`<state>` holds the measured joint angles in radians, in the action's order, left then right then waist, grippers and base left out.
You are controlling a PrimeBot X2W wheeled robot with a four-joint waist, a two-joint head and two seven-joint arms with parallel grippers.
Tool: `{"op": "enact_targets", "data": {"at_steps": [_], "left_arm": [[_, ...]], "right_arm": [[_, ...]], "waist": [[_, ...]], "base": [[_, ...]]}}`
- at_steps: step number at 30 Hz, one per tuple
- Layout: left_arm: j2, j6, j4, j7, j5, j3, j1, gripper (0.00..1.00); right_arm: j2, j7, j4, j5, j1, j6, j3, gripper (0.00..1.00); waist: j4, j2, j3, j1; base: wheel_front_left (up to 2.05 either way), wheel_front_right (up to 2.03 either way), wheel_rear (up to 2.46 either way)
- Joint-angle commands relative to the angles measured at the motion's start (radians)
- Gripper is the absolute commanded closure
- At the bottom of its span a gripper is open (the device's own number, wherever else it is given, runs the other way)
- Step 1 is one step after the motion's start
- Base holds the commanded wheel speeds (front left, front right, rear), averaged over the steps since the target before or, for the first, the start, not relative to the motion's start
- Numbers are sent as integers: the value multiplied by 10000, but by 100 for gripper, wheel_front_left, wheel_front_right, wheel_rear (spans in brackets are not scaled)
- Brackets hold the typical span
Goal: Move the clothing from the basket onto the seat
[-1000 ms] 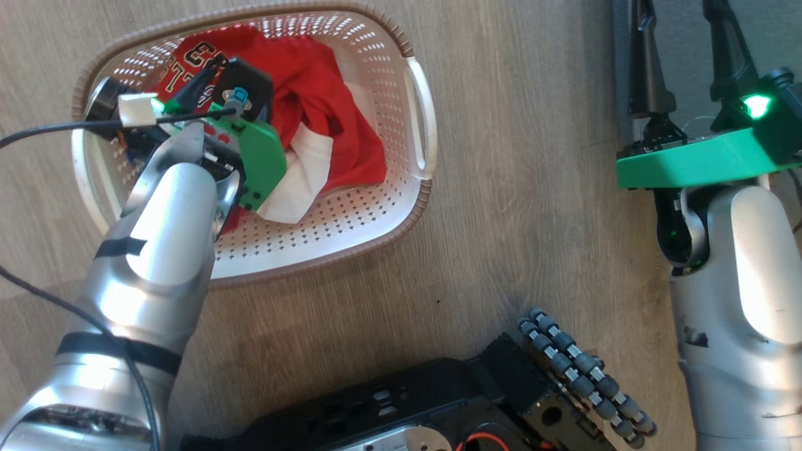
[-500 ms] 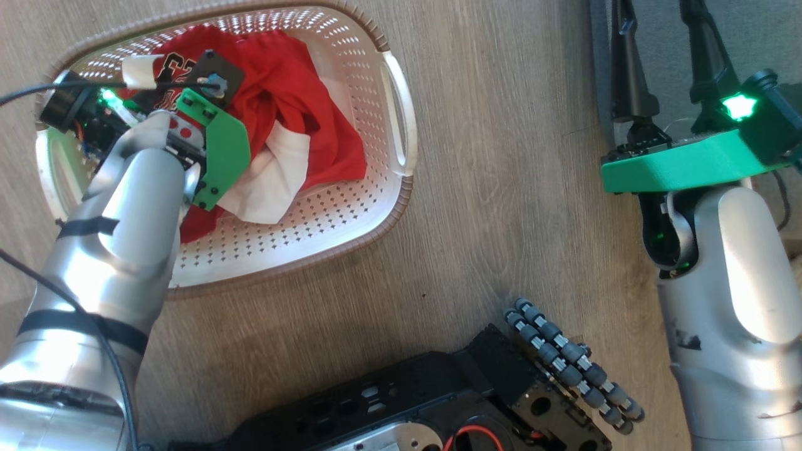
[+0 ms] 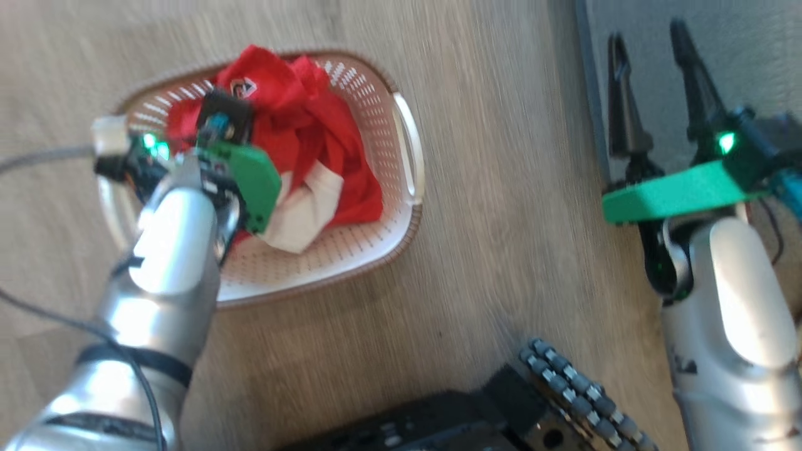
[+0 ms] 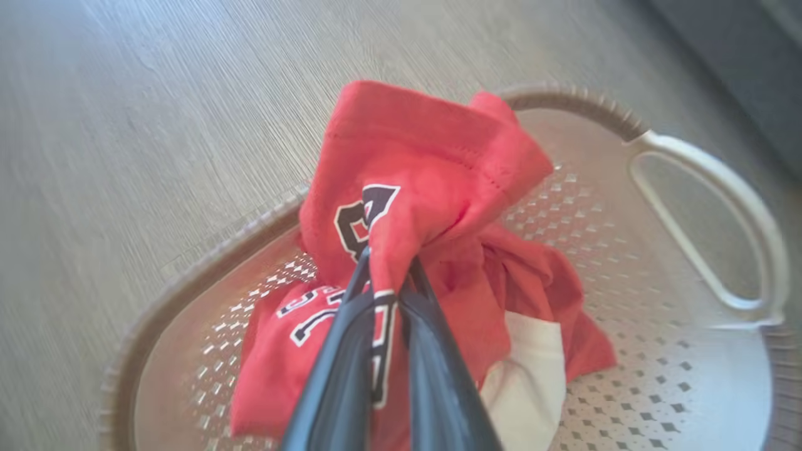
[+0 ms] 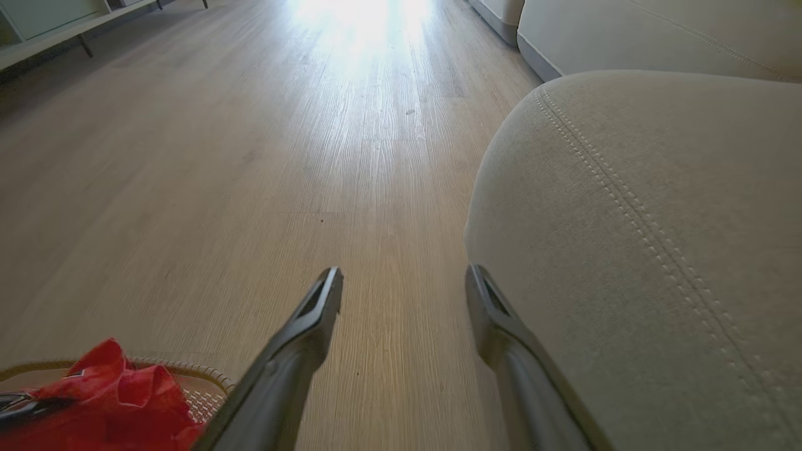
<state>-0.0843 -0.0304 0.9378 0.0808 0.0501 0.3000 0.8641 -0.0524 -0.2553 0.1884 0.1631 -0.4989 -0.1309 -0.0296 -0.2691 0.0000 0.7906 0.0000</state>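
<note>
The cream basket (image 3: 401, 232) with its brown rim stands on the wood floor at the left. The red and white clothing (image 3: 313, 138) lies heaped inside it. In the left wrist view my left gripper (image 4: 385, 269) is shut on a bunch of the red clothing (image 4: 426, 163), which rises in a peak above the basket (image 4: 689, 388) floor. At the right, my right gripper (image 3: 648, 34) stands open and holds nothing, its fingers at the edge of the grey seat (image 3: 752, 50). The right wrist view has the right gripper (image 5: 404, 275) beside the seat's rounded corner (image 5: 658, 219).
My dark base with its roller wheel (image 3: 583, 388) sits at the bottom of the head view. A cable (image 3: 37, 156) trails from the left wrist. Bare wood floor (image 3: 501, 188) separates basket and seat. Another sofa section (image 5: 658, 31) and low furniture (image 5: 50, 19) stand farther off.
My left gripper has drawn a bunch of red fabric up from the heap. The head camera has shifted and the picture is blurred. The right gripper stays open.
</note>
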Motion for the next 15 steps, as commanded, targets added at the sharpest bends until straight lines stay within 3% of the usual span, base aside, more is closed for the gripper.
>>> {"op": "enact_targets", "data": {"at_steps": [1, 9, 15], "left_arm": [[-29, 67, -225, 425, -273, -340, -509, 100], [236, 159, -1096, 1737, -1522, -917, -2113, 100], [223, 371, -3423, 1804, -1928, -1397, -3524, 100]], "right_arm": [[22, -65, -184, -158, 573, 2, 10, 0], [22, -65, 62, -808, 1715, 2, 361, 0], [-9, -65, 200, -971, 2438, 2, 455, 0]], "waist": [[551, 0, -1223, 0], [1427, 0, -3791, 0], [1808, 0, -5003, 0]], "base": [[0, 0, 0], [0, 0, 0], [0, 0, 0]]}}
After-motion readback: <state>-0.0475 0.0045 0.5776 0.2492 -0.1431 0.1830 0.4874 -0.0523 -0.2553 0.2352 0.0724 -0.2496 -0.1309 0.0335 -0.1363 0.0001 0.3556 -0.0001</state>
